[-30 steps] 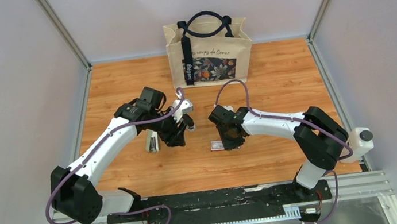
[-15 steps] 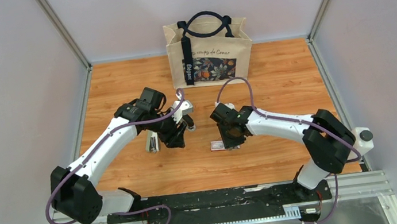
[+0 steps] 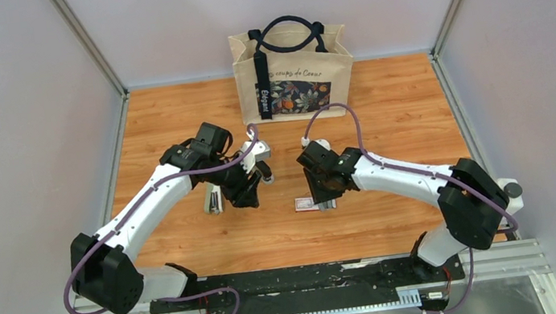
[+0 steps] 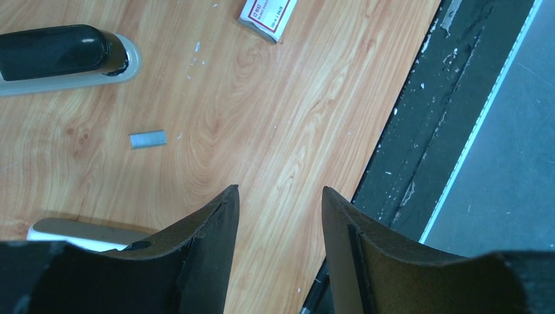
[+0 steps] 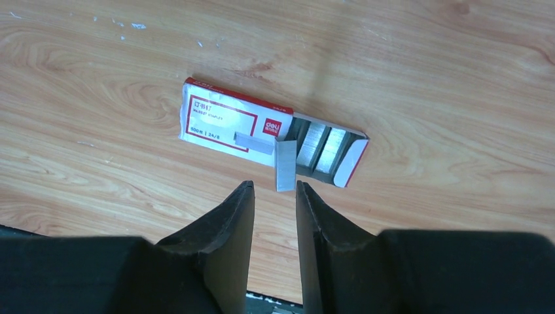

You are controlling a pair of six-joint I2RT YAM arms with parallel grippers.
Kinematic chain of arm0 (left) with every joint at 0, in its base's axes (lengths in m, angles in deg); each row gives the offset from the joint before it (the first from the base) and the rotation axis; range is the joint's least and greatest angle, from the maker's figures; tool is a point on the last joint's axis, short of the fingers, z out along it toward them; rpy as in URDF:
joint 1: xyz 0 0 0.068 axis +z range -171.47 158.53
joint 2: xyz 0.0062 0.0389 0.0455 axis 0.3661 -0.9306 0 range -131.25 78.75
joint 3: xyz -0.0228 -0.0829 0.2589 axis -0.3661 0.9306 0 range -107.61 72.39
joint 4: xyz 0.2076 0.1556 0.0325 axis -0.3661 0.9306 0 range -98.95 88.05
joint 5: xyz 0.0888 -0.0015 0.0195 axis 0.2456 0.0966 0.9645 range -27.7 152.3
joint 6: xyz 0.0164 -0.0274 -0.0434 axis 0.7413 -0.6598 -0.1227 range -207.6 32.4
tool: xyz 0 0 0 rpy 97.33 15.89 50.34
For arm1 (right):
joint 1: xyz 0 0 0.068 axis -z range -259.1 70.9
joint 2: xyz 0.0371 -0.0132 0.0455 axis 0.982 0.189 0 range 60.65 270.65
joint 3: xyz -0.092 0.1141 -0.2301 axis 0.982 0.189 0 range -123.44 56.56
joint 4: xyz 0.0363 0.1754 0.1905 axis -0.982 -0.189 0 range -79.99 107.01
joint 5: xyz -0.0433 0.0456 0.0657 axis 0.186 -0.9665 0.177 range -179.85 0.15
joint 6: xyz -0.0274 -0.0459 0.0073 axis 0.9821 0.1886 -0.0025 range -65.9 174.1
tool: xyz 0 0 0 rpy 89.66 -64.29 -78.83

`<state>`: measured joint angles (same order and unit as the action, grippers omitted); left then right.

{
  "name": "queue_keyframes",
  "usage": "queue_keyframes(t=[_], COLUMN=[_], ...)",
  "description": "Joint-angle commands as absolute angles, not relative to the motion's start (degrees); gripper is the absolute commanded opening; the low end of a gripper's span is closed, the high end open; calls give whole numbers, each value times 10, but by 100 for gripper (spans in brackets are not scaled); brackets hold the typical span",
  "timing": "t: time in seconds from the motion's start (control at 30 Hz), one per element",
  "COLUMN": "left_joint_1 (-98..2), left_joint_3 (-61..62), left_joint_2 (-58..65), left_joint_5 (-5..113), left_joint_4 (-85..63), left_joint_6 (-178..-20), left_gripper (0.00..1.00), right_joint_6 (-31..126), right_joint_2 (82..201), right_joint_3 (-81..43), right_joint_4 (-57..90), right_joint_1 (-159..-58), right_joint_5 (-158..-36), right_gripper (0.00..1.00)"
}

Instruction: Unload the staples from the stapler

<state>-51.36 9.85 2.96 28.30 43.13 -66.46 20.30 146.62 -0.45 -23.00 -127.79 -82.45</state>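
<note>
The stapler, black top on a grey base, lies at the upper left of the left wrist view; in the top view it lies beside my left gripper. A short loose staple strip lies on the wood near it. My left gripper is open and empty above the table. My right gripper is narrowly open and empty, just short of a staple strip that leans on the open red and white staple box. Another strip lies on the box.
A beige tote bag stands at the back of the wooden table. The black mounting rail runs along the near edge and shows in the left wrist view. A pale grey part lies by my left finger.
My right arm's elbow has swung to the right and its gripper has risen slightly over the staple box. The left arm has not moved.
</note>
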Motion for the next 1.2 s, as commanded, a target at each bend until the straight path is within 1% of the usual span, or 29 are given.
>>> queue_keyframes(t=[0.0, 0.43, 0.93, 1.17], left_joint_1=[-514, -514, -514, -514], left_joint_3=[72, 70, 68, 68], left_joint_2=[33, 31, 26, 25], left_joint_5=[272, 269, 267, 267], left_joint_4=[437, 440, 443, 443], left_joint_6=[-648, -648, -645, -644], left_gripper=[57, 56, 54, 54], right_joint_6=[219, 238, 245, 245], right_joint_2=[1484, 1527, 1539, 1545], right_joint_3=[0, 7, 12, 8], right_joint_4=[-180, -160, -146, -149], right_joint_1=[-1278, -1278, -1274, -1274], right_joint_5=[-828, -790, -809, -812], right_gripper=[33, 32, 32, 28])
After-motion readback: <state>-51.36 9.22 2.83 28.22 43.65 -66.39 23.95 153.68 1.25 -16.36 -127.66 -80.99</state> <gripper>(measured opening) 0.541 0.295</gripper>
